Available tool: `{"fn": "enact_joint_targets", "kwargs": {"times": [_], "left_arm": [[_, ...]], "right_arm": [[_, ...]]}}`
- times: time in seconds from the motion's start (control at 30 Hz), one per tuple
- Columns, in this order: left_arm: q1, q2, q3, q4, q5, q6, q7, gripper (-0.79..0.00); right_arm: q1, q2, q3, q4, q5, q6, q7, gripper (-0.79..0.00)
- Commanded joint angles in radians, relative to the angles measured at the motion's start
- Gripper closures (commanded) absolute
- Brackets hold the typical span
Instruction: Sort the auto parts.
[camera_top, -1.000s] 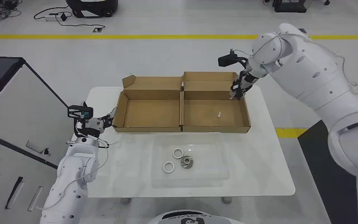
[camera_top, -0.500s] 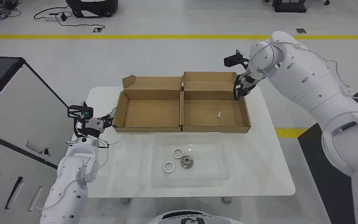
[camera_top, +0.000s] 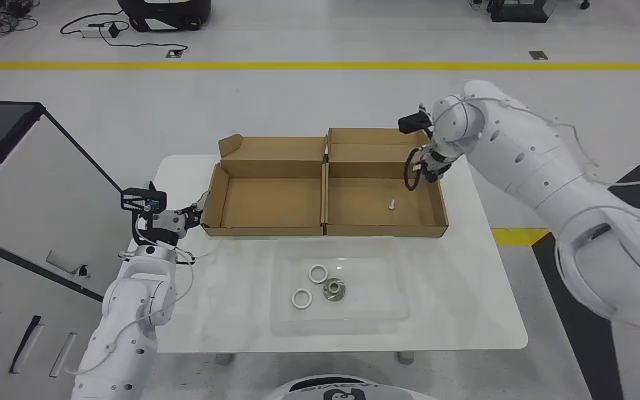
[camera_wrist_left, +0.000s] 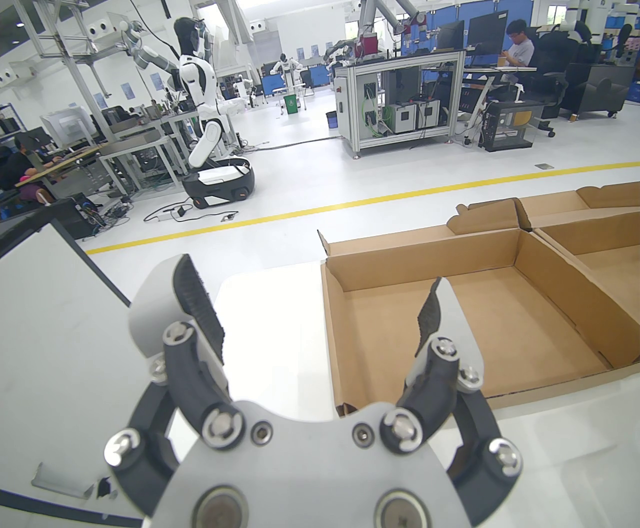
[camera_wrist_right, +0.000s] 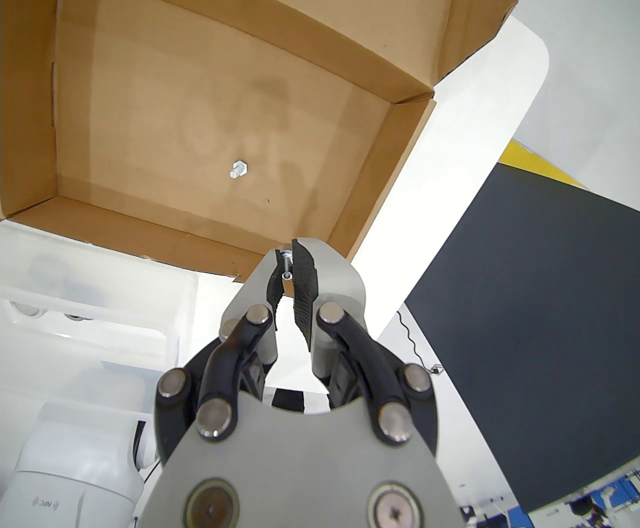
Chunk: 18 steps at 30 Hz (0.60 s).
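The right tool is clamped on a bolt above the right box, where a second bolt lies, while the left tool is apart beside the left box.

Readable text, numbers, brands: "NFC", on the white robot part at lower left in the right wrist view.

Markings and signs, unlettered or illegible:
- Yellow line, painted on the floor beyond the table; plain stripe, no characters. Seen again from the left wrist.
- Blue placards, on posts and walls at the back of the hall; print too small to tell.
- Green bin, far floor; a pale mark on its front, not readable.
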Motion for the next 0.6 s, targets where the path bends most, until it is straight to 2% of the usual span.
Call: {"fn": "enact_joint_targets", "kwargs": {"times": [0.0,0.57], "left_arm": [[0.0,0.0,0.0,0.0,0.0,0.0,0.0,-0.785],[0.0,0.0,0.0,0.0,0.0,0.0,0.0,-0.785]], "right_arm": [[-0.008,-0.006,-0.004,0.007,-0.011,0.002,-0.001,0.0],[-0.061,-0.051,0.002,0.085,-0.055,0.004,-0.03,0.0]]}}
